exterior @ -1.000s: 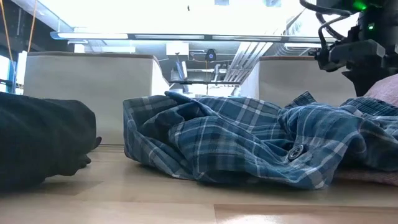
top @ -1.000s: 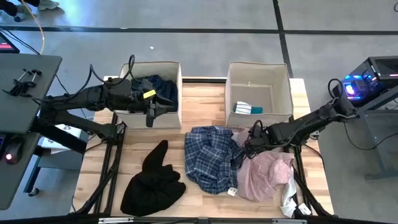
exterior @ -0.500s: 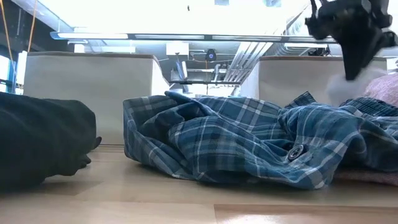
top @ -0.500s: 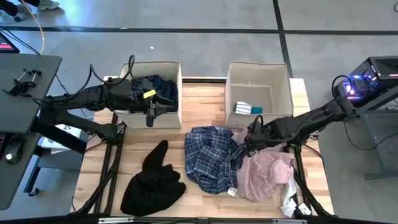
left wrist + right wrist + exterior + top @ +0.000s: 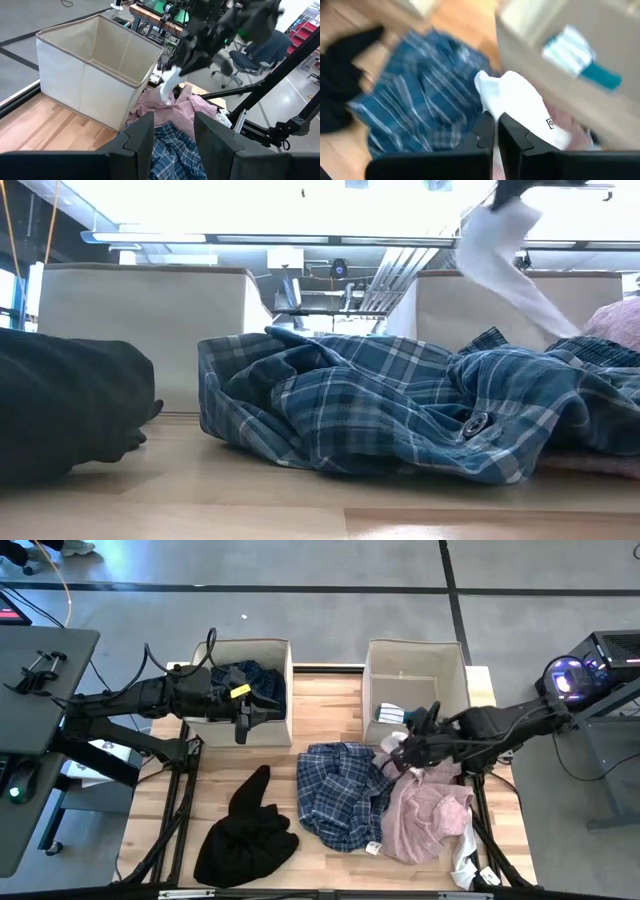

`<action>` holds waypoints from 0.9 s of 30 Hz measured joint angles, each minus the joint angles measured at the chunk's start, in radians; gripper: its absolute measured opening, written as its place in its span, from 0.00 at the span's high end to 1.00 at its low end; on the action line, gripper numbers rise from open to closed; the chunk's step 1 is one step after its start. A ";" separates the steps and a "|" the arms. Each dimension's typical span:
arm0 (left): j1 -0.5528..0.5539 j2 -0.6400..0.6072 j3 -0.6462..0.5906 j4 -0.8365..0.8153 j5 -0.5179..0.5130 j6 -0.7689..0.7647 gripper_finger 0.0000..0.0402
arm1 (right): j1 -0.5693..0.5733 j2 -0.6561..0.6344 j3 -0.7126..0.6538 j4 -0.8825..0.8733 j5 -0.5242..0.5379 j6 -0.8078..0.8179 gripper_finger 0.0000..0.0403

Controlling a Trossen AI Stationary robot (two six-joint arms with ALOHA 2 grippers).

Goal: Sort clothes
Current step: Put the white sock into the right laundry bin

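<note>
My right gripper (image 5: 402, 747) hangs above the pink shirt (image 5: 425, 815), near the right bin (image 5: 415, 645), and is shut on a white sock (image 5: 505, 255). The blue-white plaid shirt (image 5: 340, 790) lies in a heap on the table's middle, and the black garment (image 5: 245, 830) lies at the near left. A dark navy patterned garment (image 5: 255, 675) fills the left bin (image 5: 215, 650). A small teal piece (image 5: 398, 715) lies in the right bin. Another white sock (image 5: 465, 865) lies at the near right edge. My left gripper (image 5: 245, 722) waits open at the left bin's near wall. My right gripper pinches the white sock's upper end (image 5: 506, 117) between its two fingers. The fingers come from above, slanting down. The sock hangs slack below them, and its lower end (image 5: 167, 97) reaches down to the pink shirt.
The two beige bins stand side by side at the table's far edge with bare wood (image 5: 330, 705) between them. The clothes cover most of the table's near half. Equipment with lit lamps (image 5: 570, 675) stands off the table's right side.
My right gripper has risen from the pink shirt and tipped flatter. It has drawn the white sock up with it, so the sock now hangs stretched out above the heap. The other clothes lie as before.
</note>
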 joint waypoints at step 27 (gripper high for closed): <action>0.000 0.000 0.000 0.000 0.000 0.000 0.69 | -0.119 0.000 0.592 0.001 0.678 -0.575 1.00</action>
